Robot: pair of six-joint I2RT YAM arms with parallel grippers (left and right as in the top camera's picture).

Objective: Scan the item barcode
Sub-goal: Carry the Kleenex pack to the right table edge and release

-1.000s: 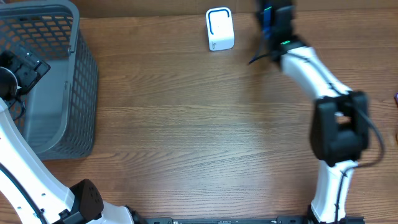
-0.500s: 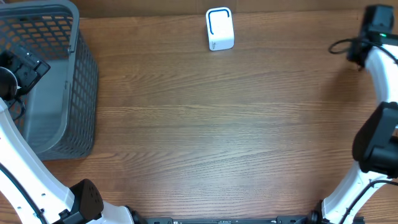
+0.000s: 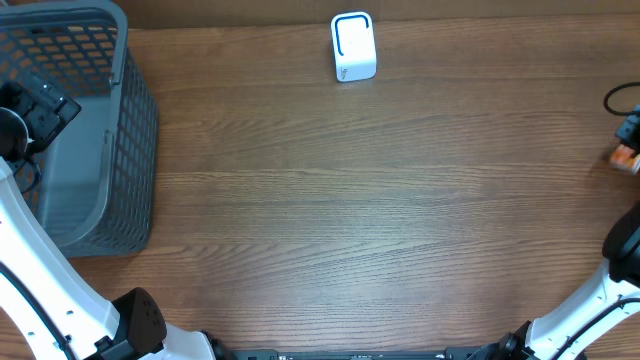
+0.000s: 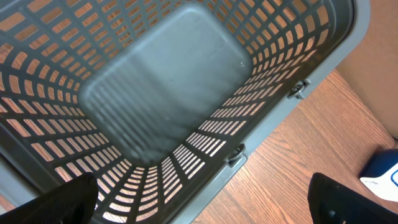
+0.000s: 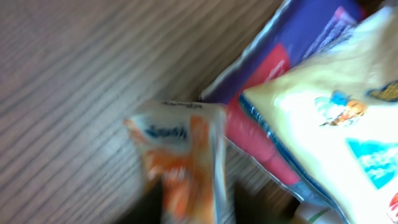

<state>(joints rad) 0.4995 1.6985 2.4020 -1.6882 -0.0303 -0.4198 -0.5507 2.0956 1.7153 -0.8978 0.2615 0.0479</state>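
A wooden table (image 3: 320,200) is shown from above, with two white arms rising from its near edge. On the left, a grey mesh basket (image 3: 100,130) is set on the table. The left gripper (image 4: 205,199) is held over it. In the left wrist view, its black fingers (image 4: 68,196) are spread wide apart above the basket's floor.

At the right edge of the table, the right gripper (image 3: 626,148) is only partly shown, with a scrap of orange at it. The right wrist view is badly blurred. An orange-and-white packet (image 5: 180,162) is seen there close to the camera, against the wood, just beside a pale yellow bag (image 5: 336,106) and a purple-and-red pack (image 5: 273,68). Whether the right jaws are apart or clamped on the packet cannot be told.

Farthest off, at the table's far edge, a white scanner (image 3: 353,45) outlined in blue is stood, well apart from both grippers.
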